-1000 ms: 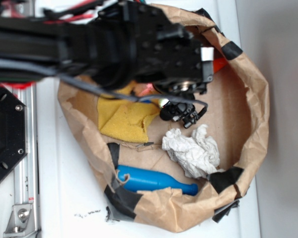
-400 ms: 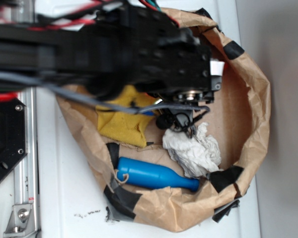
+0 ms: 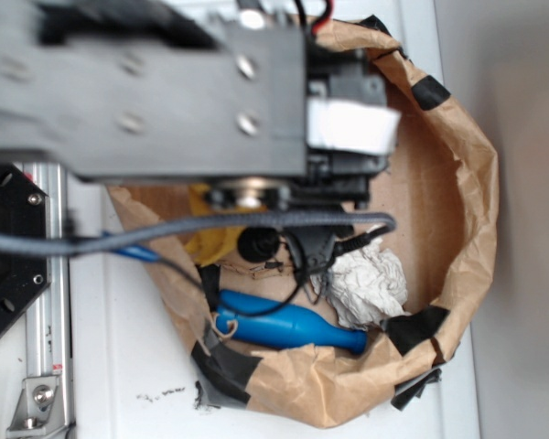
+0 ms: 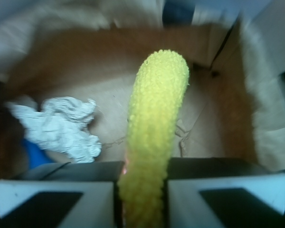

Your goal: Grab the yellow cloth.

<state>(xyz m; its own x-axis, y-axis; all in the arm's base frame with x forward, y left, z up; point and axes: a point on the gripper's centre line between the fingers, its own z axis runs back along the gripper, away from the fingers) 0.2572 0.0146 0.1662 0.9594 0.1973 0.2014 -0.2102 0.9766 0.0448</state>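
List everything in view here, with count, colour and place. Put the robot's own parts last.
yellow cloth: one, bright yellow, pinched between the fingers and hanging above the bag floor.
white rag: one, off-white, crumpled on the bag floor.
blue bottle: one, blue, lying by the bag's taped wall.
paper bag: one, brown with black tape, on the white table.
arm: one, black and grey, over the bag.
hand: one, shut on the cloth.
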